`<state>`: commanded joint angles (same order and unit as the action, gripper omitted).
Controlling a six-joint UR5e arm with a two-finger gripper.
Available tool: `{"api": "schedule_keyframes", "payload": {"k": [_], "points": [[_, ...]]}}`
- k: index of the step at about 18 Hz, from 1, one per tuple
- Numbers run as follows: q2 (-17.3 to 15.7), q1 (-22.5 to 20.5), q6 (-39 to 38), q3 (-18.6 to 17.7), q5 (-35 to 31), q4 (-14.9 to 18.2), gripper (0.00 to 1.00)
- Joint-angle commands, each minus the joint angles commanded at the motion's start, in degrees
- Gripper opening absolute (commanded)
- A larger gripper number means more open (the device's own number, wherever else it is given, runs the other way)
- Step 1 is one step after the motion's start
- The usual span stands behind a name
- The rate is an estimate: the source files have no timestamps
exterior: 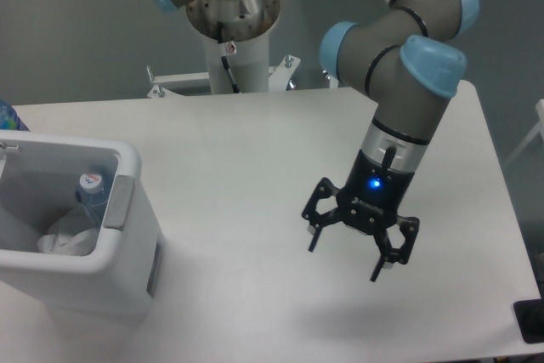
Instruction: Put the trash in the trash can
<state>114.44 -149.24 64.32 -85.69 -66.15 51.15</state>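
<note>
1. The white surface (pixel 255 167) fills most of the view, with a rounded far-right corner and grey floor beyond its edges.
2. The robot arm (pixel 399 65), grey with light blue joint caps, reaches in from the top and bends down over the right half of the surface. Its base column (pixel 231 31) stands just behind the far edge.
3. The trash can (pixel 136 278) sits at the near-left part of the surface, partly cut off by the left frame edge. It is a boxy white bin with rounded corners, open at the top, with a grey panel on the side facing right.
4. The end effector (pixel 350 252) hangs over the right-centre of the surface, well apart from the trash can. Its two black fingers are spread wide and point downward, with nothing between them. A blue light glows on its body.
5. The bottle (pixel 92 189) lies inside the trash can against the right-hand wall, its cap end facing up.
6. The crumpled white wrapper (pixel 64 240) rests inside the trash can too, just beside and below the bottle, toward the near wall. Any print on it is too small to make out.
</note>
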Motion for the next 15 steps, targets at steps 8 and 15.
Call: {"api": "schedule_keyframes", "payload": {"k": [8,15], "points": [[-1.0,0.4,4.3,-1.4,-15.6,2.8,1.00],[-0.9,2.0,4.3,-1.8,-22.2,2.8,1.00]]}}
